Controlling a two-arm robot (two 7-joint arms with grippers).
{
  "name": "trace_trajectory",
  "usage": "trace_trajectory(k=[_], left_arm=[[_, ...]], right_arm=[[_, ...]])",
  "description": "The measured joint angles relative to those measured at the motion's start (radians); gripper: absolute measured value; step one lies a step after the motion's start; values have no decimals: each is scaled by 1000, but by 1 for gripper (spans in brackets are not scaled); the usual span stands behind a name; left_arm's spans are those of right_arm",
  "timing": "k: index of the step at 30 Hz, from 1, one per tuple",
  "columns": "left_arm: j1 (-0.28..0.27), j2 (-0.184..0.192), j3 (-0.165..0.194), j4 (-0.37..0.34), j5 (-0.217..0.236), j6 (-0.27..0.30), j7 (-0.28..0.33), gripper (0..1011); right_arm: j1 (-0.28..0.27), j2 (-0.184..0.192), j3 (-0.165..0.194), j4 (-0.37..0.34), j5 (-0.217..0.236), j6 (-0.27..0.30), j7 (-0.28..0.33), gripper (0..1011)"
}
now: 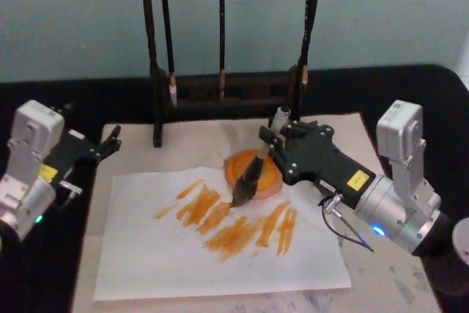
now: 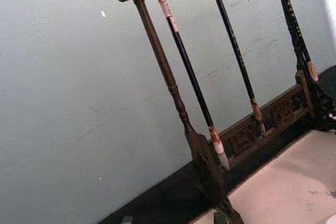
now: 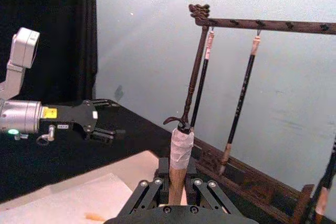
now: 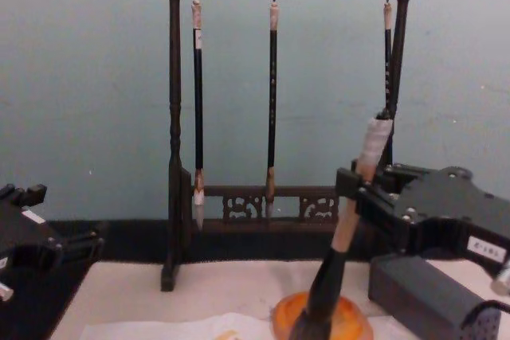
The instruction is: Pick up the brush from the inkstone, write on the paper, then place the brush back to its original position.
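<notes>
A calligraphy desk: carved brush rack [image 4: 174, 157], felt mat [image 1: 199, 144], plain wall [image 4: 80, 77].

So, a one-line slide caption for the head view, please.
Right gripper holds the brush tilted, bristles at the inkstone, orange strokes on the paper; left gripper parked left.

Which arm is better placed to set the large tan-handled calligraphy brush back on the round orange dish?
Right: the right gripper holds the brush, bristles at the dish; the left gripper sits far left.
</notes>
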Motion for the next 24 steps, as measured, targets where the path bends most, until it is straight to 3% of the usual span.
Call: trace_trajectory(k=[24], left_arm=[[0, 0, 0, 0, 0, 0, 0, 1001]], right_arm=[[-60, 23, 44, -54, -10, 12, -20, 173]])
